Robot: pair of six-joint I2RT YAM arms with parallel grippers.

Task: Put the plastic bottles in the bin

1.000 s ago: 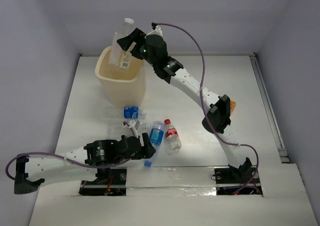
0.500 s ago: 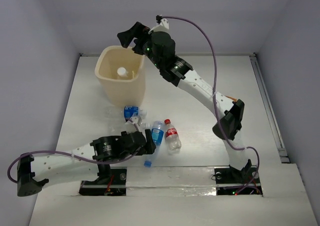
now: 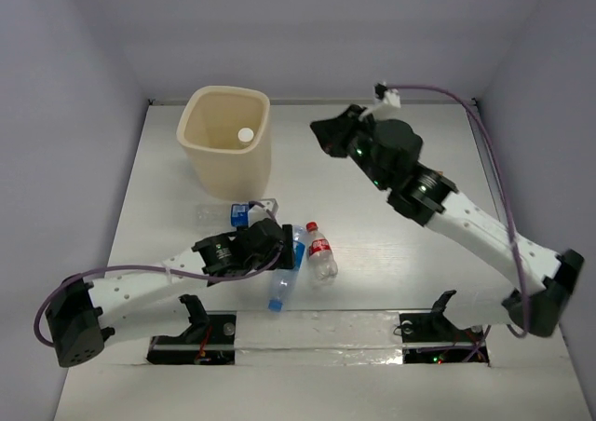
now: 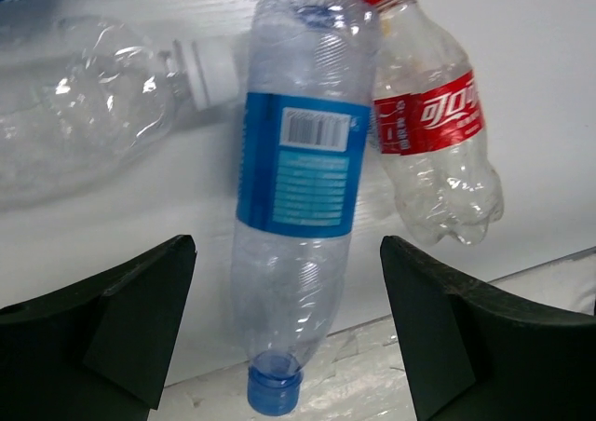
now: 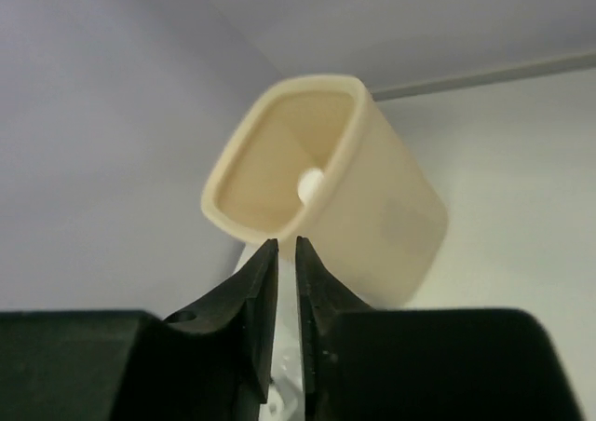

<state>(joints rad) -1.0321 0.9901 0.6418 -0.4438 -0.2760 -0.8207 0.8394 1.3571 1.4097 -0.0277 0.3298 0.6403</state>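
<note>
The cream bin [image 3: 197,140] stands at the back left, and a bottle's white cap [image 3: 245,134] shows inside it. My right gripper [image 3: 324,132] hangs in the air to the right of the bin [image 5: 372,225], its jaws almost together with nothing between them. My left gripper [image 3: 283,251] is open and low over a clear blue-labelled bottle [image 4: 298,169], one finger on each side and neither touching it. That bottle's blue cap [image 4: 276,391] points toward me. A red-labelled bottle [image 4: 433,132] leans against it on the right. A clear bottle with a white cap [image 4: 84,132] lies to its left.
Another blue-labelled bottle [image 3: 244,212] lies between the bin and my left gripper. The table's near edge strip [image 3: 317,332] runs just below the blue cap [image 3: 276,304]. Grey walls close in the table on three sides.
The right gripper let a bottle drop into the bin, then swung away to the right and closed. The left gripper slid forward over the blue-labelled bottle.
</note>
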